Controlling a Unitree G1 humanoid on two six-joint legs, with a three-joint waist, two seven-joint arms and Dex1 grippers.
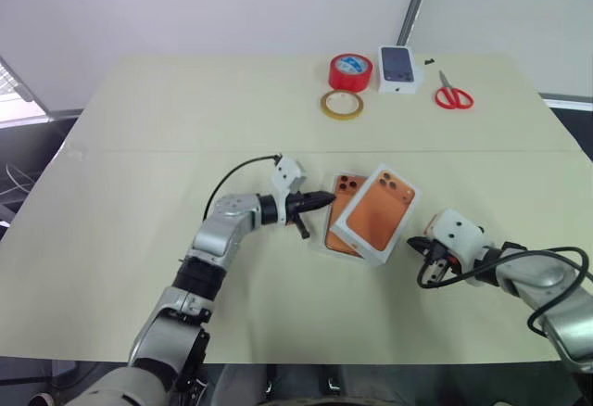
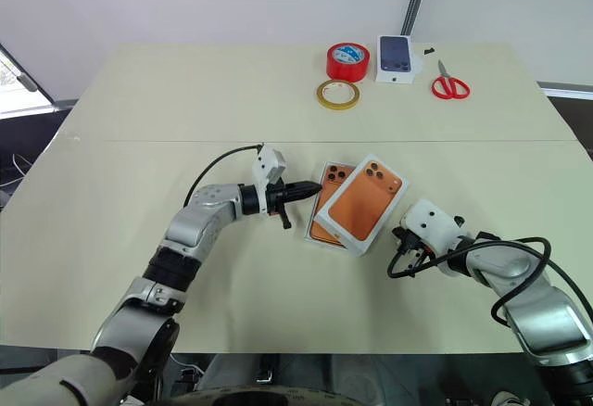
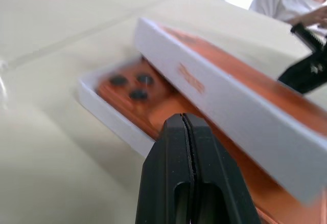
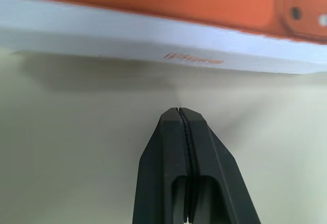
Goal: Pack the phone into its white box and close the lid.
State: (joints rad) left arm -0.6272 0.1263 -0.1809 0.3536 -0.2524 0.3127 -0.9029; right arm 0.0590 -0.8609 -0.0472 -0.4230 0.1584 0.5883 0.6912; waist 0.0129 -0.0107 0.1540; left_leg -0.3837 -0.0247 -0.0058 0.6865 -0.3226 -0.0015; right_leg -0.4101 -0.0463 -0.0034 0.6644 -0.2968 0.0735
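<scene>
So the slim orange smartphone with the dark lens cluster [image 1: 347, 186] is already lying in the shallow white box tray [image 3: 110, 115], and the white rectangular lid printed with an orange phone [image 1: 375, 213] is sitting on top of it skewed, one long edge riding up on the box's rim instead of dropping over it, which I reckon is why both arms are parked at its sides. My left gripper [image 1: 322, 200], its two black fingers pressed together on nothing, points level at the box's camera end, tip just beside the lid's raised corner, looks set up for a nudge. My right gripper [image 4: 179, 112] is pinched together and empty too, near the lid's opposite long side with a bare strip of tan table [image 1: 139, 146] between. Loads of open room around the lid; the red tape roll [image 1: 350, 71], tan tape ring [image 1: 342, 104], small white carton [image 1: 398, 69] and red scissors [image 1: 453, 96] all sit well beyond it at the far edge.
</scene>
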